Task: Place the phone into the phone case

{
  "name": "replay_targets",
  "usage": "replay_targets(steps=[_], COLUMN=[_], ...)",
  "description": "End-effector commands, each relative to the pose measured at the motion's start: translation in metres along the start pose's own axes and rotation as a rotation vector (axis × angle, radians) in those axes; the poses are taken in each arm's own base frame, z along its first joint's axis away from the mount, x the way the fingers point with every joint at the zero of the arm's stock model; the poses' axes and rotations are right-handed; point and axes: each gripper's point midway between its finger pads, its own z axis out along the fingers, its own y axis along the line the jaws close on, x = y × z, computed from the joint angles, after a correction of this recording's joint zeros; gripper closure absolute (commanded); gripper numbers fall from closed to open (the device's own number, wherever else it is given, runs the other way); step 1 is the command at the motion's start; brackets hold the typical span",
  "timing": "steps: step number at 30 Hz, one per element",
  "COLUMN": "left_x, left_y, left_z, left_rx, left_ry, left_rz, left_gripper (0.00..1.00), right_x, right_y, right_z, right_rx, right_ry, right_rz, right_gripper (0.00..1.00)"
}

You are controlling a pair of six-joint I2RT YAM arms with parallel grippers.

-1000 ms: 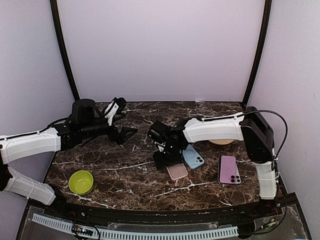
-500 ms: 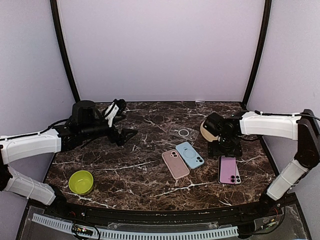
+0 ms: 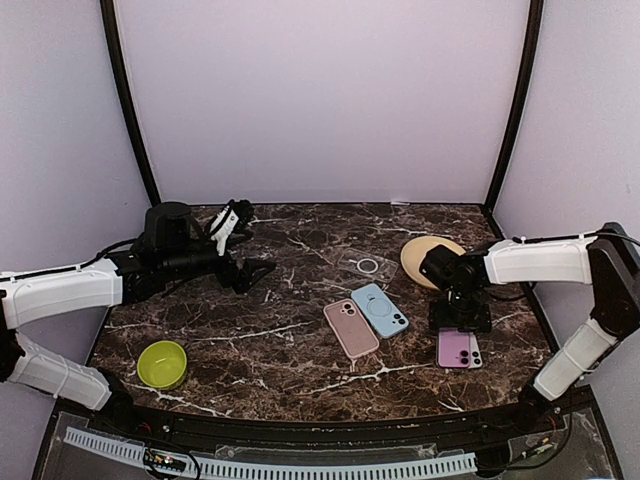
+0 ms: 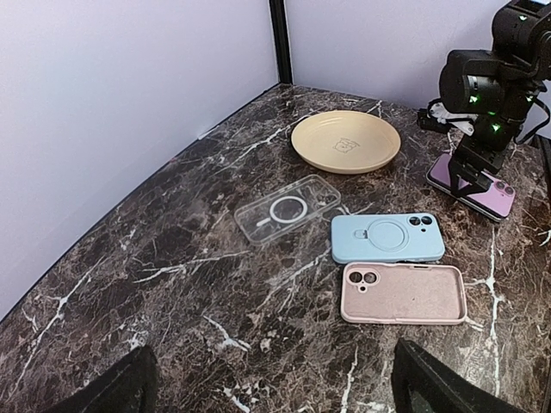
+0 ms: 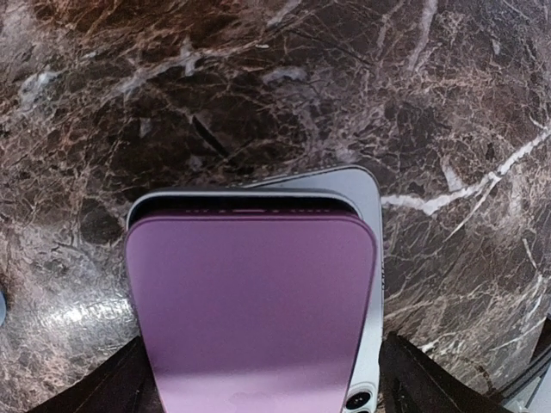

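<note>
A purple phone (image 3: 455,348) lies flat at the right of the marble table, on top of a silver-grey phone or case whose edge (image 5: 370,224) shows beside it. The purple phone also shows in the left wrist view (image 4: 478,185) and the right wrist view (image 5: 254,301). My right gripper (image 3: 460,318) is just above its far end, open, with one finger on each side of it (image 5: 258,383). A pink case (image 3: 351,328), a blue case (image 3: 379,310) and a clear case (image 3: 366,265) lie at the table's middle. My left gripper (image 3: 250,268) is open and empty, at the back left.
A tan plate (image 3: 425,252) sits behind the right gripper. A green bowl (image 3: 162,363) stands at the front left. Dark corner posts and pale walls close in the table at the back and sides.
My right arm has swung from the pink case at the middle over to the right and is now just over the purple phone. The left arm has not moved.
</note>
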Motion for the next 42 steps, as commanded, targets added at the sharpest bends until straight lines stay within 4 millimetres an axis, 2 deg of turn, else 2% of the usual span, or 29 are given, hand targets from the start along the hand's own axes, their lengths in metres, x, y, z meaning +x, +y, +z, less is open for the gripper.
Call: replay_targets(steps=[1, 11, 14, 21, 35, 38, 42], left_x=[-0.01, -0.012, -0.011, -0.011, -0.013, -0.015, -0.021], left_y=[-0.006, -0.008, -0.009, -0.01, -0.013, -0.016, -0.025], left_z=[-0.005, -0.005, -0.004, -0.004, -0.005, -0.005, -0.007], left_rx=[0.012, 0.02, 0.024, 0.03, 0.045, 0.062, 0.117], left_ry=[-0.046, -0.05, -0.047, -0.051, -0.059, -0.068, -0.097], left_rz=[0.025, 0.024, 0.024, 0.02, 0.009, 0.003, -0.021], left_gripper=[0.04, 0.04, 0.03, 0.04, 0.04, 0.04, 0.04], right_x=[0.003, 0.006, 0.008, -0.002, -0.031, -0.039, -0.061], right_y=[-0.007, -0.011, -0.011, -0.011, 0.032, 0.051, 0.09], right_z=[0.003, 0.012, 0.015, 0.004, -0.045, -0.059, -0.098], right_rx=[-0.017, -0.023, -0.019, -0.008, -0.175, -0.245, -0.376], right_ry=[0.001, 0.0, 0.006, -0.021, -0.181, -0.231, -0.35], right_rz=[0.033, 0.031, 0.02, -0.011, -0.08, -0.106, -0.152], right_gripper=[0.11, 0.28, 0.38, 0.53, 0.6, 0.62, 0.64])
